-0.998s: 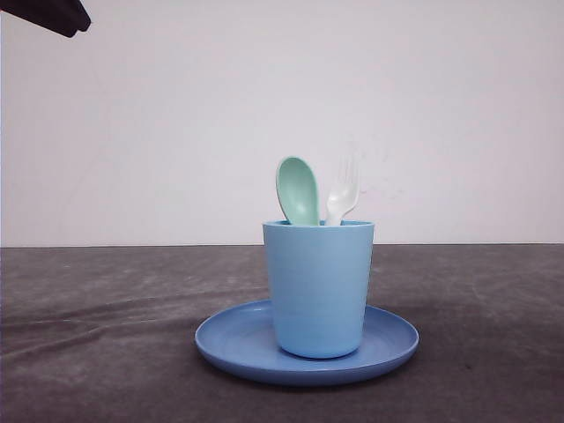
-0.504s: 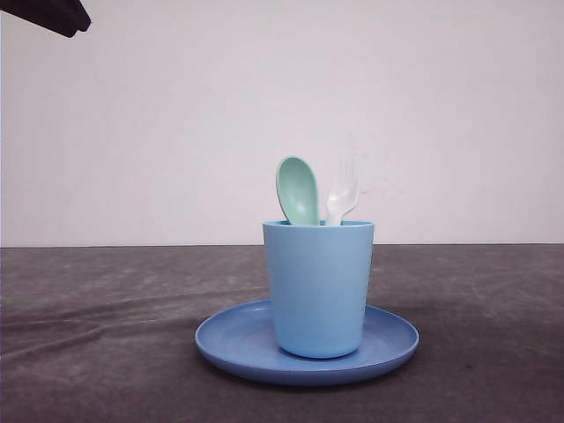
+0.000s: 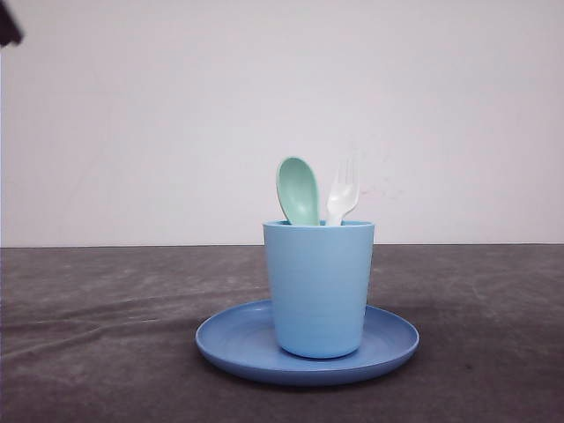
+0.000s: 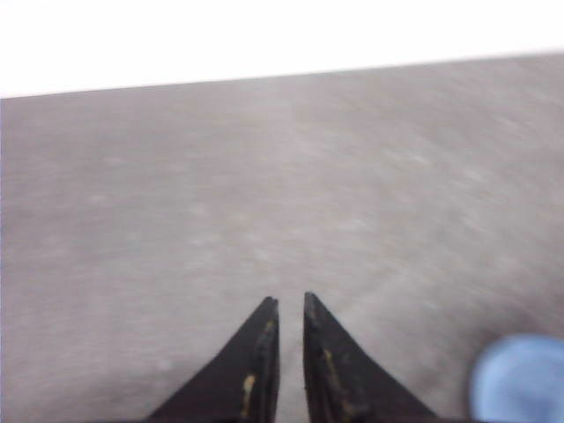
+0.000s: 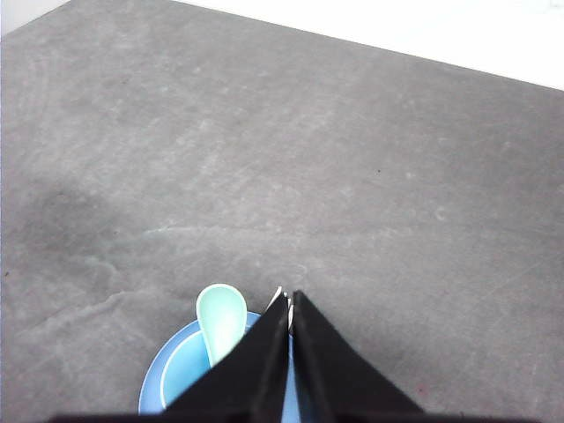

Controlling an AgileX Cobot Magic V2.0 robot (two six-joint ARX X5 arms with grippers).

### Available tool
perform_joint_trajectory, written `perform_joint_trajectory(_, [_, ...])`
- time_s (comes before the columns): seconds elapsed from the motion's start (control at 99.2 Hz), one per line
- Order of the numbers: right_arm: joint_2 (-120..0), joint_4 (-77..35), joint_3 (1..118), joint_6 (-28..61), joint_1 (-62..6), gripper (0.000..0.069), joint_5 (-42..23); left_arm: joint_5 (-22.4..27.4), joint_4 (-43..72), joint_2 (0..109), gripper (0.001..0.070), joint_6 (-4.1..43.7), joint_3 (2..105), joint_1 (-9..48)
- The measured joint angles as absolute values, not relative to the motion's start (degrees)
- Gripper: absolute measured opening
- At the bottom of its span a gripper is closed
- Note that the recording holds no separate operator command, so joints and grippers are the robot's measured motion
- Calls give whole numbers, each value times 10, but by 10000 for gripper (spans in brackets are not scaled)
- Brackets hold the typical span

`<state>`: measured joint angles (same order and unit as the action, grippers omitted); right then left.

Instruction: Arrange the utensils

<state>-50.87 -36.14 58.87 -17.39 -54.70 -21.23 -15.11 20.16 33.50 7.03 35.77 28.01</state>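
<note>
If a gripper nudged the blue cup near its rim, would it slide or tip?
The cup is taller than wide and narrows toward its base, so a high push would probably tip it. Its smooth base on the plate might slide first. The spoon and fork standing inside raise the weight slightly.

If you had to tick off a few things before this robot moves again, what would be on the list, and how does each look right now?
1. Spoon in the cup, bowl end up: ok.
2. Fork in the cup beside the spoon, tines up: ok.
3. Cup upright on the plate: ok.
4. Left gripper holds nothing, fingers nearly together over bare table: ok.
5. Right gripper holds nothing, fingers together above the cup: ok.
6. Right fingers clear of the fork tips just behind them: ok.
</note>
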Motion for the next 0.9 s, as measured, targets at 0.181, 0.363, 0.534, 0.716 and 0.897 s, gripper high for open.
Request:
perform_joint_trajectory(0.181, [-509,-361,589,-174,-547,4,-213,-151,147,247,24,70,233,188])
perform_joint_trajectory(0.363, [-509,-361,589,-174,-547,4,-213,-151,146,156,24,66,131,117])
perform_joint_trajectory(0.534, [-509,-361,589,-174,-547,4,-213,-151,149,77,24,61,73,78])
perform_joint_trajectory(0.716, [-509,-361,589,-174,-547,4,-213,-149,167,14,24,58,41,65])
perform_joint_trajectory(0.897, [-509,-360,589,-174,-547,4,-213,-149,168,3,24,50,41,62])
